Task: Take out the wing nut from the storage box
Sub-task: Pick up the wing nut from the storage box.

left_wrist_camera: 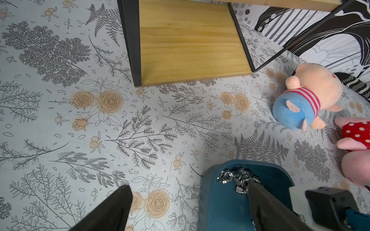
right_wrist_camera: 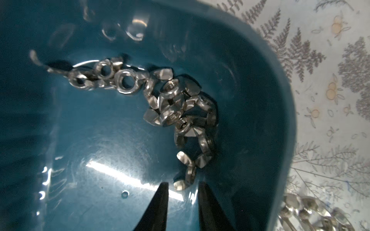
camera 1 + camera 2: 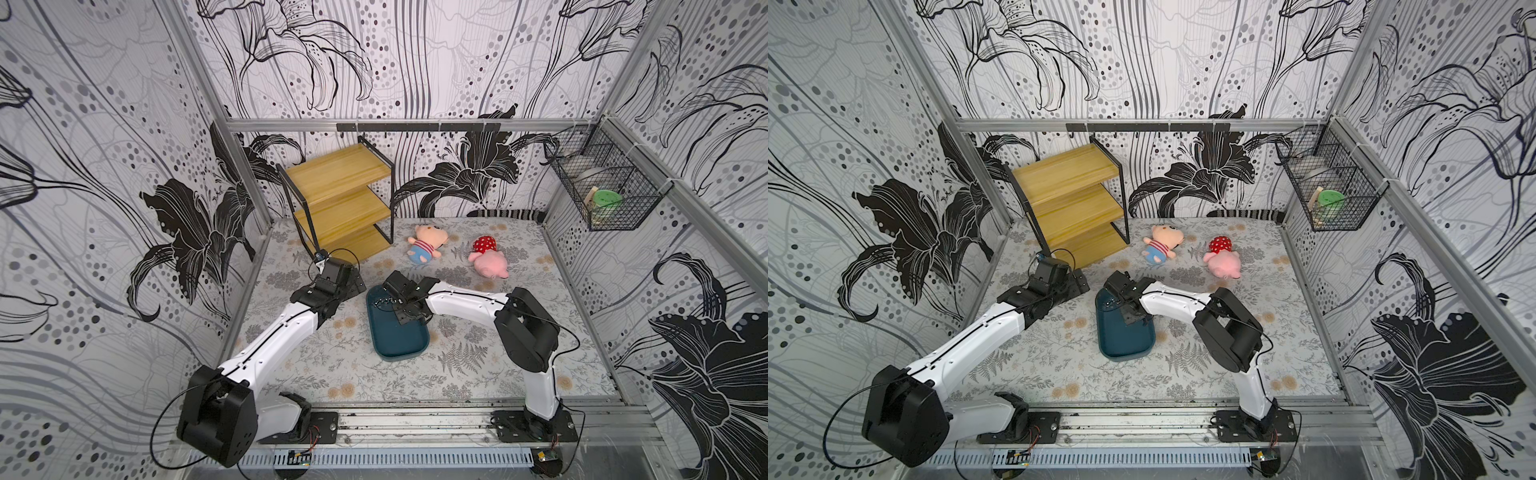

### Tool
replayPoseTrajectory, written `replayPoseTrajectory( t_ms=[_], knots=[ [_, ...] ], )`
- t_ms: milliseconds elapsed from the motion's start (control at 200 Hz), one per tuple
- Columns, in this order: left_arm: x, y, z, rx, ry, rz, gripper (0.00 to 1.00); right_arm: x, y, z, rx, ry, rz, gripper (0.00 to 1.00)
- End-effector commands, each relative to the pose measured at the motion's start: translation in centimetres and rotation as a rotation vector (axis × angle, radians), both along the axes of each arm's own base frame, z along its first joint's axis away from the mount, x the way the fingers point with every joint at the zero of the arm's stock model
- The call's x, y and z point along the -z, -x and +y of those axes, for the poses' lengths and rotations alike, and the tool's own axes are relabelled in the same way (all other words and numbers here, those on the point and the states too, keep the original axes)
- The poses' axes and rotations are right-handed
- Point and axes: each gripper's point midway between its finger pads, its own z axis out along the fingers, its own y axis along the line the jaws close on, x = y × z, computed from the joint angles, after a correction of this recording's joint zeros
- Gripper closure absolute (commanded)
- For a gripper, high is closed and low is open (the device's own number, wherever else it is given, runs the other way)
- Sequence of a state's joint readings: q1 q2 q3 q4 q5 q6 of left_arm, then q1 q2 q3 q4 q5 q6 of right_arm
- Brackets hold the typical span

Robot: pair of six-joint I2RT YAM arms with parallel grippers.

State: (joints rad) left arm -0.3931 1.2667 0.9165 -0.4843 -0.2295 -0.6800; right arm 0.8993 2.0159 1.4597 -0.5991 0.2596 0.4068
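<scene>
Bright, even light fills both top views; shadows around the storage box (image 3: 399, 340) are faint, and the walls (image 3: 83, 166) bow at the edges. In the right wrist view, glare streaks the box's floor, and the nuts (image 2: 174, 112) inside it look bright and shiny.

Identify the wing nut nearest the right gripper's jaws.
The silver wing nut ending the curved row in the dark teal plastic tray, at the right gripper's jaws; others trail away.

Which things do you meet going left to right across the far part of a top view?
wooden shelf → striped-shirt plush → pink plush in red dotted dress → wire basket
</scene>
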Motion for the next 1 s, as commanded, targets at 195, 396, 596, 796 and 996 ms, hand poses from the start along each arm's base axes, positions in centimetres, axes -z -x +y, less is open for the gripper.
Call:
replayPoseTrajectory(
  t_ms=[195,396,596,796,996],
  knots=[
    [-1.0,-0.1,0.2,-0.006,-0.009,-0.035,0.05,1.0,-0.4,-0.2,0.034,0.053,-0.001,0.70],
    [-1.1,-0.1,0.2,-0.005,-0.012,-0.034,0.05,1.5,-0.8,-0.1,0.037,0.069,-0.003,0.70],
    [-1.1,-0.1,0.2,-0.004,-0.014,-0.033,0.05,1.8,-0.9,0.4,0.023,0.065,0.004,0.71],
    [-1.1,-0.1,0.2,-0.006,-0.016,-0.033,0.05,2.4,-0.6,0.8,0.006,0.049,0.026,0.77],
    [-1.0,0.0,0.3,-0.007,-0.016,-0.031,0.05,3.0,-0.2,1.0,-0.006,0.038,0.046,0.82]
  ],
)
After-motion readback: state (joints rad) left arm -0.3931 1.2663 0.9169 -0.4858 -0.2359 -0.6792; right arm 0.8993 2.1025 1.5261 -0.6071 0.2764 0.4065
